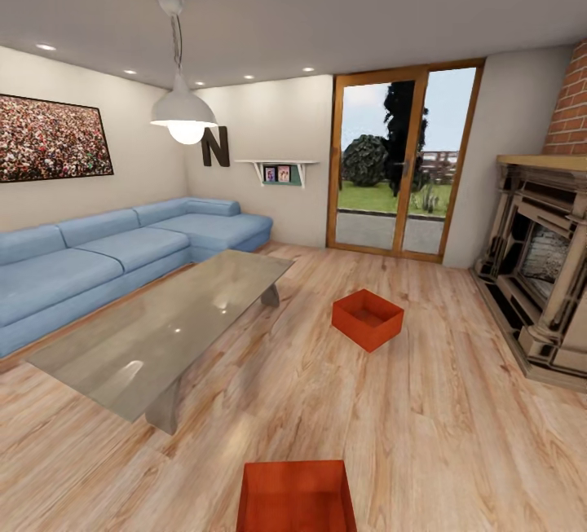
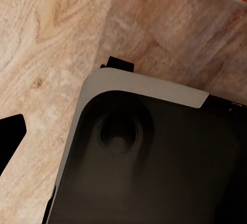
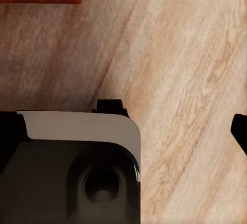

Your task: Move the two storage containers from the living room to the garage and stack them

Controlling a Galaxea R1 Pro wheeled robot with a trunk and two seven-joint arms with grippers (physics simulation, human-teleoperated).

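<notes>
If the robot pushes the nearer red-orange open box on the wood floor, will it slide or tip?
The nearer red-orange open box would probably slide, not tip: it looks low, lying flat on the glossy light wood-plank floor. It is empty, with thin walls, so probably light; they might flex if squeezed.

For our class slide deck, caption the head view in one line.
Two red-orange storage containers, near and far, sit on the living room's wood floor beside a glass coffee table.

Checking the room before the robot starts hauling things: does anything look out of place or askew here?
Two red-orange storage containers sit on the wood-plank floor rather than on furniture: one out in the open between the glass coffee table and the fireplace, turned askew to the planks, the other at the head view's bottom edge. Nothing looks spilled or damaged.
</notes>
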